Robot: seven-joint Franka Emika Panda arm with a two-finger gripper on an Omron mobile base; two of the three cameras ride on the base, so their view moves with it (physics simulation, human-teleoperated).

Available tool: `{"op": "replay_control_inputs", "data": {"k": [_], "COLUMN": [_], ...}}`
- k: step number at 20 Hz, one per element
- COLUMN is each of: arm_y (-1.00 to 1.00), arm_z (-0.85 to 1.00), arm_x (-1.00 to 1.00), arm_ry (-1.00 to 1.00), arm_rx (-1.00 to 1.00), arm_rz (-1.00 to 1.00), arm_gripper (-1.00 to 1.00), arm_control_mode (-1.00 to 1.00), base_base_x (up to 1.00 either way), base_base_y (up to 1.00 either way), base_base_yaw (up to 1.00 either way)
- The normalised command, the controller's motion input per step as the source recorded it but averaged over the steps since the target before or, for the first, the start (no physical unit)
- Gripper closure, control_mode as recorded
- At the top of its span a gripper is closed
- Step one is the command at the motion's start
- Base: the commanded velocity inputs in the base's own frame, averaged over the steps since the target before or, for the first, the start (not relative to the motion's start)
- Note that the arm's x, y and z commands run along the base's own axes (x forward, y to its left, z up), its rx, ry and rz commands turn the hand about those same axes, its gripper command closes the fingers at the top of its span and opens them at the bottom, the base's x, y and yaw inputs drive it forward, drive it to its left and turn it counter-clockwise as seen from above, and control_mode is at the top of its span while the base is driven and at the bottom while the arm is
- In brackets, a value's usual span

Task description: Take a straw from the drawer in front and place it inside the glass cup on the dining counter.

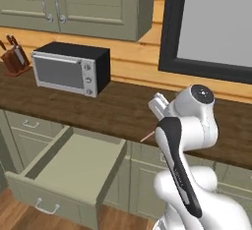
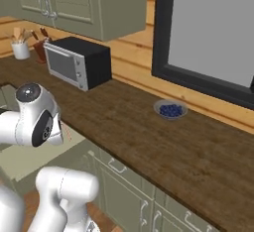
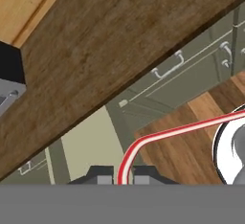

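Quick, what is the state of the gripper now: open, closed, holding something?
Gripper: closed on the straw, which rises from between the fingertips and bends off to one side.

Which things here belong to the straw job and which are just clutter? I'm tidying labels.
Job: straw, gripped in the gripper; open drawer.
Lying about: toaster oven, knife block, bowl of blueberries, utensil cup.
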Motion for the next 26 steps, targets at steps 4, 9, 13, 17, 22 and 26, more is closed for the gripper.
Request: {"op": "replay_control_inputs", "data": {"k": [4, 9, 13, 17, 22, 26], "arm_y": [0.0, 0.0, 0.0, 0.0, 0.0, 0.0], "arm_z": [0.0, 0.0, 0.0, 0.0, 0.0, 0.0], "arm_x": [0.0, 0.0, 0.0, 0.0, 0.0, 0.0], "arm_ry": [0.0, 0.0, 0.0, 0.0, 0.0, 0.0], "arm_rx": [0.0, 0.0, 0.0, 0.0, 0.0, 0.0], "arm_rz": [0.0, 0.0, 0.0, 0.0, 0.0, 0.0], "arm_gripper": [1.0, 1.0, 1.0, 1.0, 1.0, 1.0], "arm_control_mode": [1.0, 1.0, 1.0, 1.0, 1.0, 1.0], "base_base_x": [-0.18, -0.02, -0.06, -0.07, -0.01, 0.0], "base_base_y": [-0.1, -0.08, -0.03, 0.0, 0.0, 0.0], "base_base_yaw": [0.33, 0.54, 0.62, 0.64, 0.64, 0.63]}}
